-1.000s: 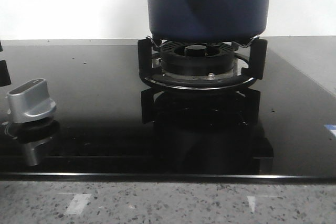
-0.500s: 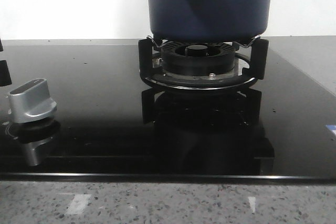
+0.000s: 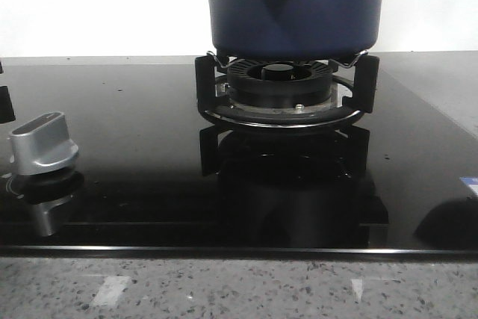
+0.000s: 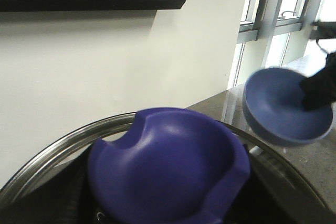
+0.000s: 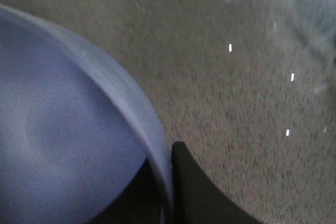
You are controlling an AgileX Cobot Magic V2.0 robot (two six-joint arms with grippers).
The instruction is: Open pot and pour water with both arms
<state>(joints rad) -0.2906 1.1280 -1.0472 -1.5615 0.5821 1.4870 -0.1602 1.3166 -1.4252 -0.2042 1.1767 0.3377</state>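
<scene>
1. Right claw (image 5: 173, 182): dark finger clamped on the rim of a blue bowl (image 5: 63, 145), above the speckled desk (image 5: 252, 103).
2. Left claw: out of sight behind a blue lid knob (image 4: 168, 166); state cannot be told.
3. Pot (image 3: 299, 5): rests on the burner grate (image 3: 284, 102), unmoved; a dark reflection has newly appeared on the glass hob (image 3: 447, 225).

Little of the robot's body shows. In the right wrist view one black finger (image 5: 197, 192) appears, matte and smooth, tapering to a rounded tip. In the left wrist view the right gripper (image 4: 318, 90) is a dark, blurred shape.
</scene>
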